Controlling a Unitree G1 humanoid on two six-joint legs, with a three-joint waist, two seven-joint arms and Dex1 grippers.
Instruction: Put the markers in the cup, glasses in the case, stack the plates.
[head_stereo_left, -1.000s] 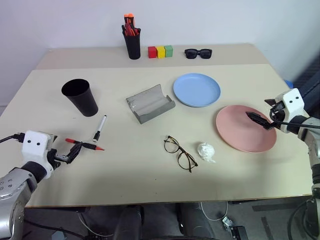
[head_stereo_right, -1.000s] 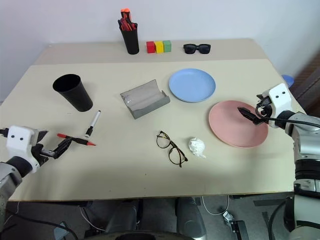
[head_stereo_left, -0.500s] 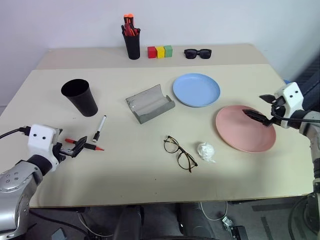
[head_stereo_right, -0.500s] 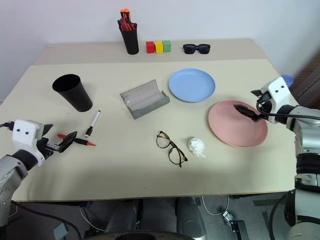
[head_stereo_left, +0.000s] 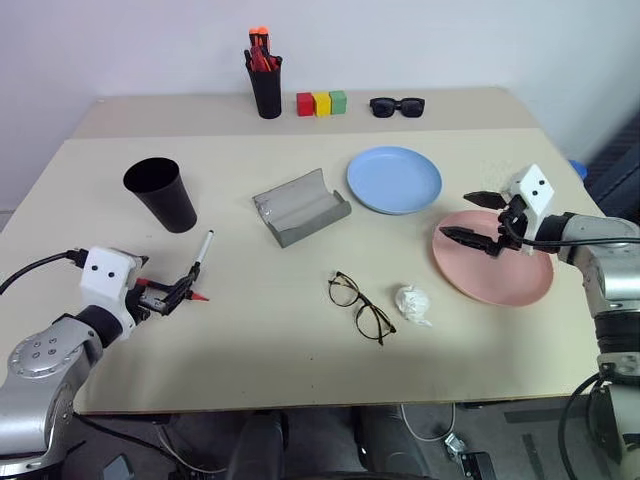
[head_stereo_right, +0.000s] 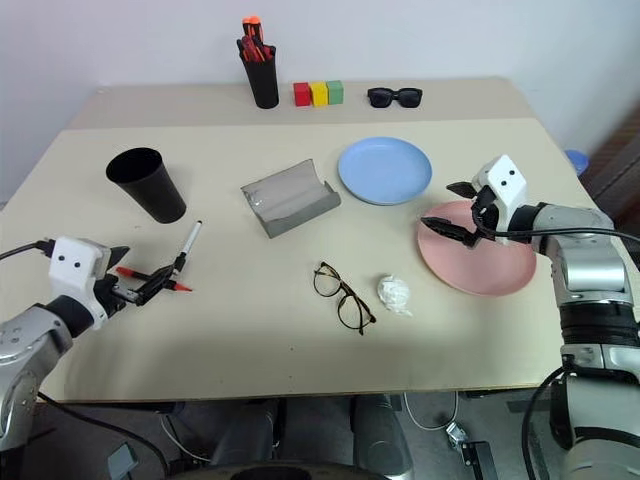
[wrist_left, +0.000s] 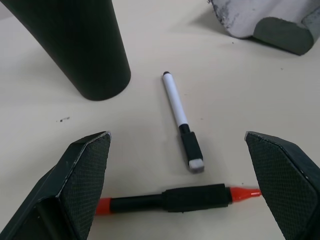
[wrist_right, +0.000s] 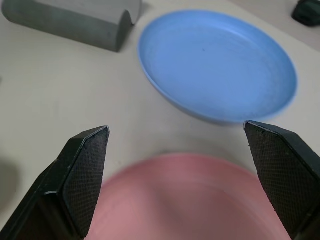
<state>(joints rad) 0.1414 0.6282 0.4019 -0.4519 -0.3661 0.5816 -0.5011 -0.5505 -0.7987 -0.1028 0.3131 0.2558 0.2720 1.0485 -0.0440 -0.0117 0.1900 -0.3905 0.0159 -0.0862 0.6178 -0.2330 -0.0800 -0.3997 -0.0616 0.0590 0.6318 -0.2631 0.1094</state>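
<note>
Fingers of the left gripper (wrist_left: 187, 192) are spread wide, low over the red-tipped marker (wrist_left: 175, 199), which lies left to right. White marker (head_stereo_left: 199, 260) points far. Right gripper (head_stereo_left: 478, 217), also spread, hovers over the pink plate's (head_stereo_left: 500, 275) left edge.

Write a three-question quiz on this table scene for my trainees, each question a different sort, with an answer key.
1. True or false: the wire-framed glasses already lie inside the grey case.
2. Which marker lies between the open fingers of the left gripper? A: red-tipped marker. B: white marker.
3. Fill in: the right gripper hovers over the ___ plate.

Key:
1. False; they lie on the table, apart from the case.
2. A.
3. Pink; the blue plate lies beyond it.
</note>
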